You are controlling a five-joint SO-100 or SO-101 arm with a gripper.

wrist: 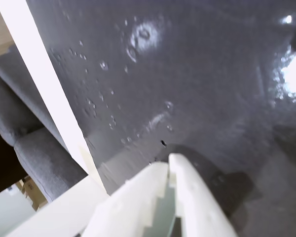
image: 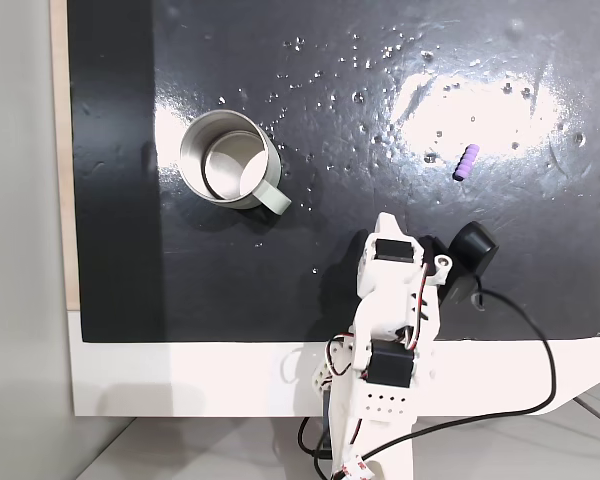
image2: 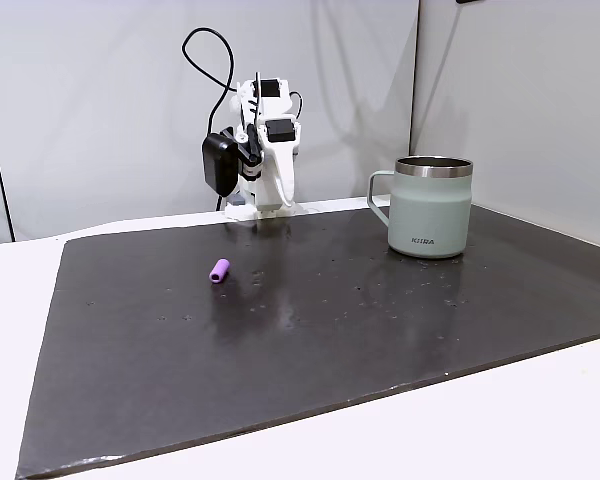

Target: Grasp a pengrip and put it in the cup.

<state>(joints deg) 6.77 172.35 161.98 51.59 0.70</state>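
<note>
The purple ribbed pengrip (image: 465, 162) lies on its side on the black mat, alone at the right in the top-down fixed view and left of centre in the side-on fixed view (image2: 219, 271). The silver-grey cup (image: 271, 193) stands upright on the mat with nothing inside; in the side-on fixed view the cup (image2: 430, 213) is at the right, handle toward the arm. My arm is folded at the mat's edge. My gripper (image2: 284, 195) points down at the mat, well away from both things. The wrist view has the gripper (wrist: 168, 164) shut with nothing between its white fingers.
The black mat (image: 380, 80) covers most of the white table (image: 180, 380) and is dotted with small water drops. A black cable (image: 540, 350) loops from the arm's base. A grey wall stands behind the arm in the side-on fixed view.
</note>
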